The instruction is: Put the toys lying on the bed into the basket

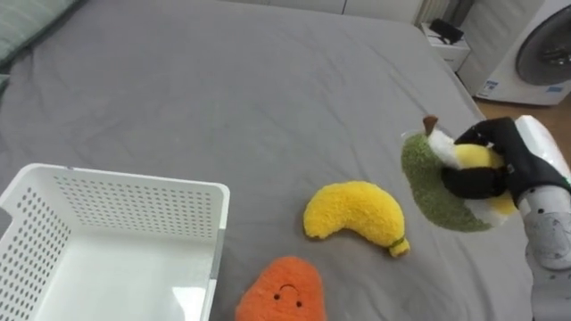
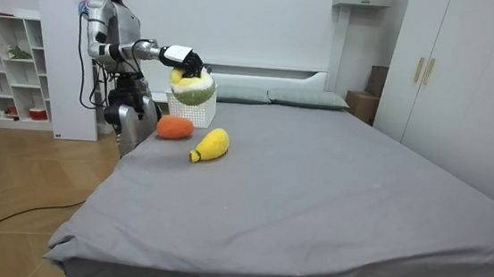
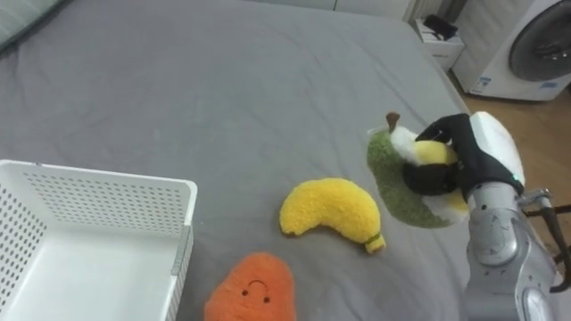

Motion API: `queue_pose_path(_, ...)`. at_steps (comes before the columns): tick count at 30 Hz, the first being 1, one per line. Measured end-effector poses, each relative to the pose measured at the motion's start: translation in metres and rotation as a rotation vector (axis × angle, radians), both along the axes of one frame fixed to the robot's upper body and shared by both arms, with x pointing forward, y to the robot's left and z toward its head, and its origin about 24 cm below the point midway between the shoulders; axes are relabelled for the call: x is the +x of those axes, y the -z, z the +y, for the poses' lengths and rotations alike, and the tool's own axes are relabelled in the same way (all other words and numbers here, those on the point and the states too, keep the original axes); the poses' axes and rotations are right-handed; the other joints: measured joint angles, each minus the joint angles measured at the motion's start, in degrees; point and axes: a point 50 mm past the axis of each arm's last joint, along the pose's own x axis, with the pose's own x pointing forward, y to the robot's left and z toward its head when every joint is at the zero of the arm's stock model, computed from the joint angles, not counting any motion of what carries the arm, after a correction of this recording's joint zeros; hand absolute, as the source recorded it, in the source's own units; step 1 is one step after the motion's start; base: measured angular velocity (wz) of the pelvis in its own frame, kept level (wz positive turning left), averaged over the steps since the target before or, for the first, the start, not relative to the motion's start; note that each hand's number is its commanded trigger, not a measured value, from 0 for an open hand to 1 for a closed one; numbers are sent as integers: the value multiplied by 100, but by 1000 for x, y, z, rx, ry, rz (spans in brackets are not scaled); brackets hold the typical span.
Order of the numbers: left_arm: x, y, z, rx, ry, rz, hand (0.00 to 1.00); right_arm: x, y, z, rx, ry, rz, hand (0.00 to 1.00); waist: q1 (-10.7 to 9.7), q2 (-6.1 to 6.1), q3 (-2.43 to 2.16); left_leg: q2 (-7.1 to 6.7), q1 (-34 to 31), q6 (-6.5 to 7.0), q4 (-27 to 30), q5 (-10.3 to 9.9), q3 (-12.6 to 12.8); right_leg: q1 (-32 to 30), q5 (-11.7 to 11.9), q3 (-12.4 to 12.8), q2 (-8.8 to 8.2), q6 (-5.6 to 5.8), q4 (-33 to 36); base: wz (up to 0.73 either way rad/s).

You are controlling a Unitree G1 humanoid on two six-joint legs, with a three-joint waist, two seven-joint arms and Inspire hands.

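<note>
1. Fingers (image 1: 473, 185) of the right hand (image 1: 510, 153) are curled tightly round a green plush fruit (image 1: 426, 183). The dark thumb and fingers cross its pale face and yellow centre, and a brown stem (image 1: 430, 120) sticks up from its top.
2. Both eye views put the fruit to the robot's right, over the grey bed (image 1: 268, 107). It is just beside a yellow plush banana (image 1: 355, 217), with a strip of cover showing between the two.
3. The banana lies flat on the bedcover. Near it, on the side closer to the robot, lies an orange plush toy (image 1: 284, 292) with a small smiling face, apart from the banana by a narrow gap.
4. A white perforated basket (image 1: 53, 232) stands on the bed at the robot's left, just beside the orange toy, its smooth white floor showing.
5. The room view settles what the eye views leave unclear. The fruit is held up clear of the bedcover, about level with the basket's rim, at the end of the outstretched right arm. The robot stands upright at the bed's side, at the room view's left.
6. The room view takes in the pillows (image 2: 300, 98) at the head of the bed, a wardrobe (image 2: 467, 86) at its right and white shelving (image 2: 7, 64) behind the robot. The eye views add a washing machine (image 1: 546, 49) beyond the bed's far right corner.
</note>
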Motion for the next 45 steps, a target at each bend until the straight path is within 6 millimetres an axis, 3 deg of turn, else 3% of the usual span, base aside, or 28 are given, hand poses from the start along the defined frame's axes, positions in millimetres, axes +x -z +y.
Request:
queue_pose_path(7, 1, 0, 0, 0, 2, -3, 0, 18, -3, 5, 21, -26, 2, 100, 179, -9, 7, -14, -56, 5, 39, 5, -154, 7, 0, -140, -12, 0, -22, 9)
queue_pose_path(12, -2, 1, -2, -8, 3, 3, 0, 26, 10, 12, 45, -52, 60, 100, 346, -39, 24, -25, -89, 8, 47, 9, -242, 6, 0, -221, -29, 1, -27, 8)
queue_pose_path(20, 5, 1, -7, -26, 47, 3, 0, 40, 20, 45, 39, -181, 142, 100, 643, -87, 45, -64, -307, 29, 152, 22, -430, -81, -2, -448, -68, 4, -38, 13)
queue_pose_path(28, 22, 1, -9, -35, 70, -33, 0, 54, 13, 66, 42, -243, 120, 100, 1098, -113, 52, -80, -358, 32, 134, 40, -561, -72, -5, -599, -104, 9, -52, 9)
queue_pose_path(30, 23, 0, -8, -26, 75, -32, 0, 59, 10, 81, 17, -299, 117, 100, 1155, -191, 73, -89, -401, 20, 164, 55, -586, -73, -4, -625, -94, 7, -106, 5)
queue_pose_path(32, 25, 0, -9, -26, 77, -29, 0, 63, 10, 94, -1, -348, 124, 100, 1170, -226, 64, -89, -431, 14, 175, 60, -630, -75, -4, -651, -86, 7, -115, 11)
queue_pose_path(36, 32, 1, -10, -31, 82, -39, 0, 65, 7, 107, -19, -397, 120, 100, 1426, -245, 68, -97, -449, 16, 182, 62, -682, -69, -4, -683, -89, 7, -127, 7)
queue_pose_path(45, 35, 1, -12, -31, 95, -37, 0, 75, -11, 120, -59, -428, 64, 100, 1605, -263, 77, -113, -489, 19, 167, 70, -756, -74, -4, -768, -93, 7, -129, 3)
